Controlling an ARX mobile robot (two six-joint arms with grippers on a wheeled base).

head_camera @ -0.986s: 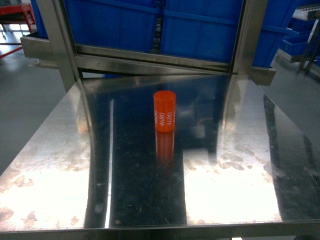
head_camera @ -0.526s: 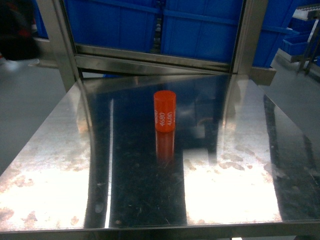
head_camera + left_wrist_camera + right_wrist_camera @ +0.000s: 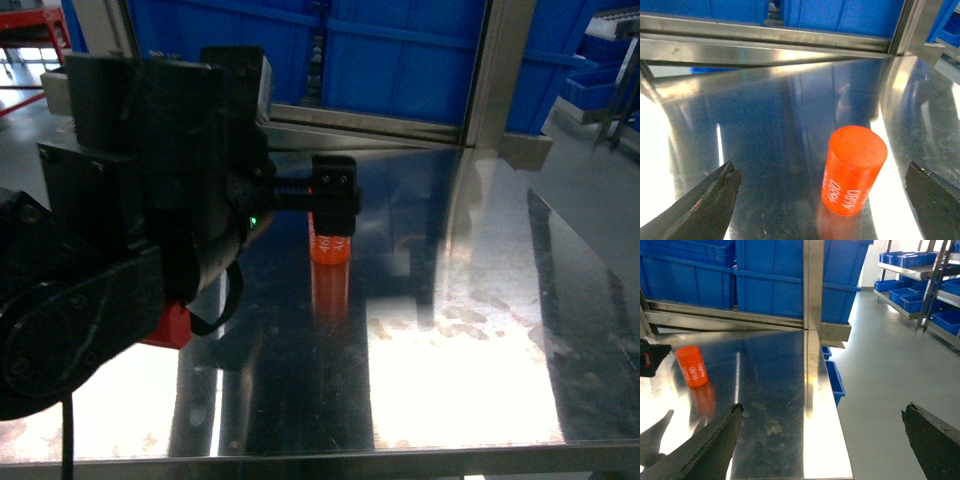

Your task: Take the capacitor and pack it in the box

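**Inspector:** Where is the capacitor (image 3: 855,170), and why the wide jaws?

**Operator:** It stands upright mid-table (image 3: 480,330). I hold the left gripper (image 3: 822,200) spread so its fingers can straddle it; nothing is pinched. In the head view the tip looks level with its top, though the arm blocks much. The right gripper (image 3: 822,440) hangs spread, well apart. I see no box.

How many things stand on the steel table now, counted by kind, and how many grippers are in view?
Orange capacitor, upright on the steel table: 1
Open grippers: 2, the left gripper and the right gripper
Peach-pink box: 0 in view
Total: 3
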